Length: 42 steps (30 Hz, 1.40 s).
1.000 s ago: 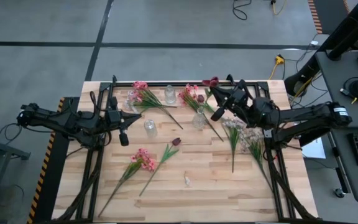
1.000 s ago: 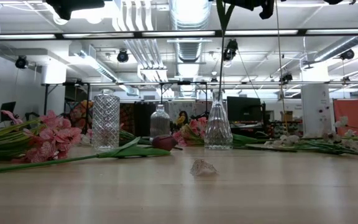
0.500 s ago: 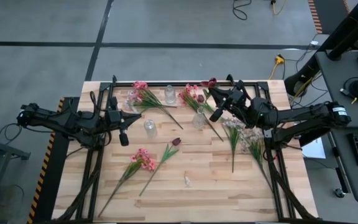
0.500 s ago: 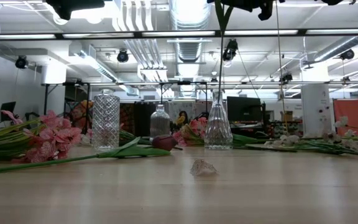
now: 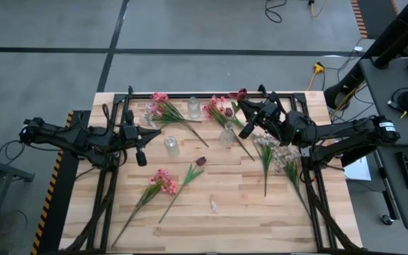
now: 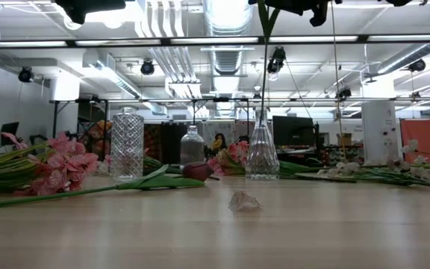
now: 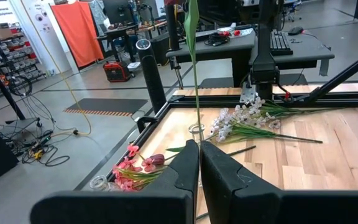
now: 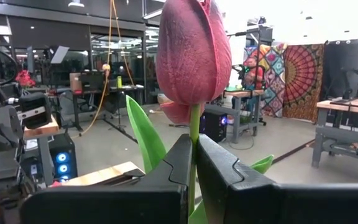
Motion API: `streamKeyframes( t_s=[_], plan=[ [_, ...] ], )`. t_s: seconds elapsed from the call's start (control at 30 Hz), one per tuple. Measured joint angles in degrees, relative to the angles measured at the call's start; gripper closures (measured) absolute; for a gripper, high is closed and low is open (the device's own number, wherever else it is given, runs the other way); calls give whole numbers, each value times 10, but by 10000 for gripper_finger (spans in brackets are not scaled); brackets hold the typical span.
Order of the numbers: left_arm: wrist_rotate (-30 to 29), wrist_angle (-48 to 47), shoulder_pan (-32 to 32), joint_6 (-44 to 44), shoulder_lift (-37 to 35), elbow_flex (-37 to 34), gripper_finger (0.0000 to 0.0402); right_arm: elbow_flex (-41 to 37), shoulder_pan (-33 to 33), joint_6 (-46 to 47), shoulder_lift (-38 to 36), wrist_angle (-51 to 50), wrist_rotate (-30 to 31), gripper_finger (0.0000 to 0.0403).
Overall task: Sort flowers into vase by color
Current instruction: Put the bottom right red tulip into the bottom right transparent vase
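From above, our right gripper point(image 5: 247, 126) hangs over the vase point(image 5: 227, 135) at the table's far middle, fingers pinching a dark red tulip point(image 5: 242, 93); our left gripper point(image 5: 140, 154) waits at the left, fingers pressed together.

At table level, the stem point(image 6: 266, 67) drops straight into the vase neck.

Through the right wrist, the bloom point(image 8: 193, 50) stands above the fingers.

We judge insertion underway; next, lower and release. A wall sign reads "Equipment".
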Motion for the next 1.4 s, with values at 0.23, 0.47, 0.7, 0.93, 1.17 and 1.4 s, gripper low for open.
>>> streamKeyframes(
  t_s=[0.23,0.47,0.7,0.93,1.17,1.4],
  plan=[
    [0,0,0,0,0,0,402,0,0,4,0,-9,0,390],
    [0,0,0,0,0,0,402,0,0,4,0,-14,0,390],
    [0,0,0,0,0,0,402,0,0,20,0,-29,1,343],
    [0,0,0,0,0,0,402,0,0,31,0,-37,5,276],
    [0,0,0,0,0,0,402,0,0,45,0,-55,21,230],
    [0,0,0,0,0,0,402,0,0,75,-1,-90,30,193]
  ],
)
